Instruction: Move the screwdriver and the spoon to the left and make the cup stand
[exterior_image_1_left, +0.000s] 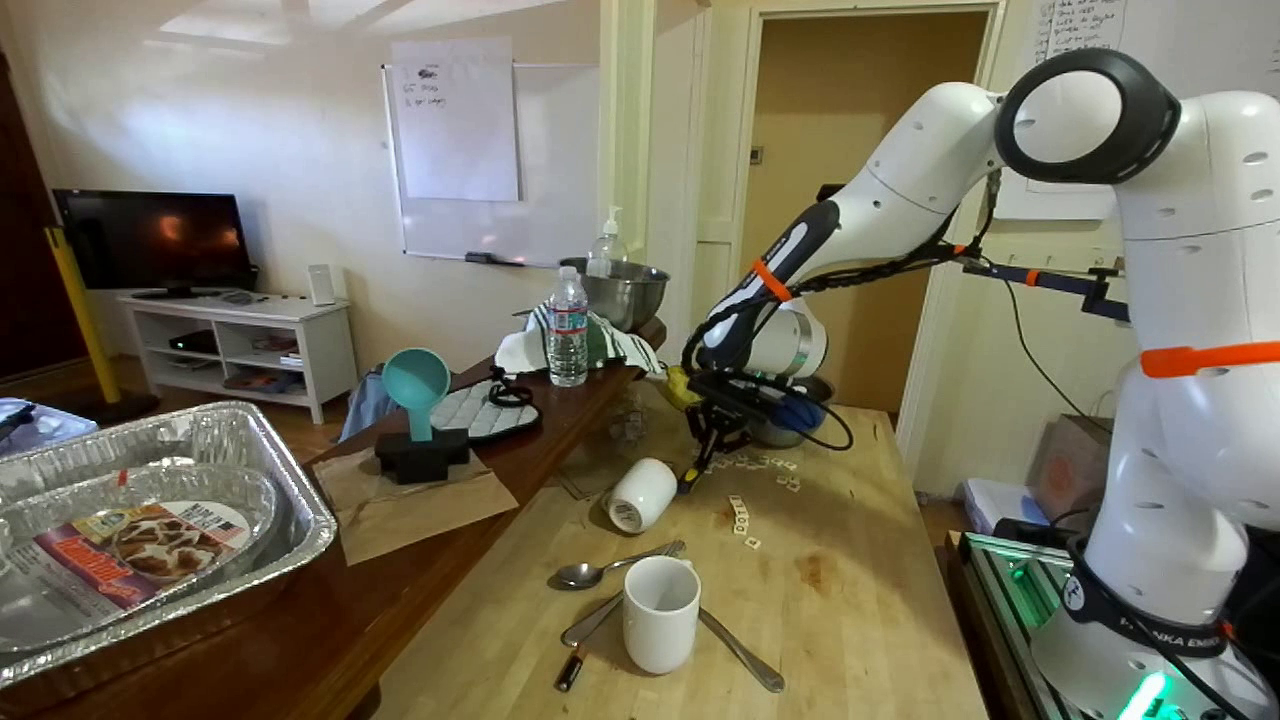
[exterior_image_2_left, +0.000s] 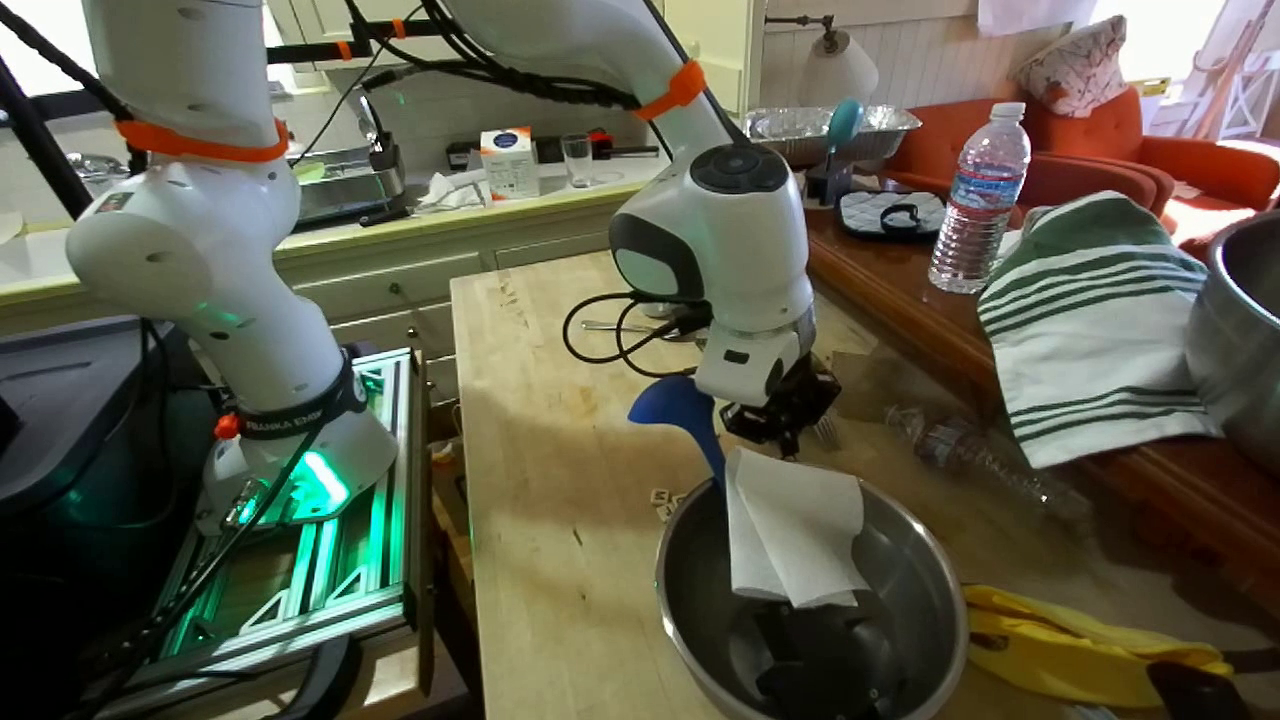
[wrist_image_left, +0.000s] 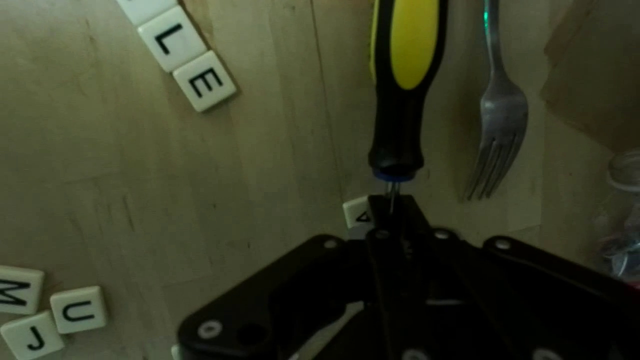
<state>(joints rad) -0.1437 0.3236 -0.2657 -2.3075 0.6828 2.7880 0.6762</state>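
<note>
Jointed and black, the gripper (wrist_image_left: 393, 205) is clamped on the thin metal shaft of the screwdriver (wrist_image_left: 407, 100), whose chunky handle sets rounded yellow panels in black. In an exterior view the shiny, oval-bowled spoon (exterior_image_1_left: 580, 575) lies toward the left edge of the wooden worktop (exterior_image_1_left: 850, 610); the plain white cup (exterior_image_1_left: 645, 490) lies on its side just beside the screwdriver, base toward the near edge; a glossy mug (exterior_image_1_left: 662, 620) stands upright nearer that edge; square letter tiles (exterior_image_1_left: 740, 515) lie midway between the side edges.
</note>
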